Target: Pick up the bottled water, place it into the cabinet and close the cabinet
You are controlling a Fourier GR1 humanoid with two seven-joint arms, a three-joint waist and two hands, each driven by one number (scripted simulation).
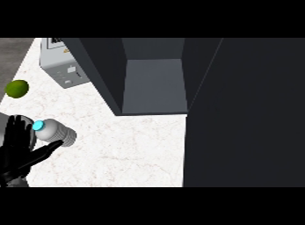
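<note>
So the counter [125,145] is showing a white marbled top with faint reddish veins, running from the lower edge up toward the back. A bottled water [56,132] is standing upright near the left edge, cyan cap on top. A green round fruit, maybe a lime [16,88], is sitting further back right at the left rim. A small grey appliance [62,66] is standing at the back, just beside the open dark cabinet [151,83].

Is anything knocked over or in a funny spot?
No. The bottle stands upright on the counter beside the open left hand. The cabinet is open, with nothing seen inside.
</note>
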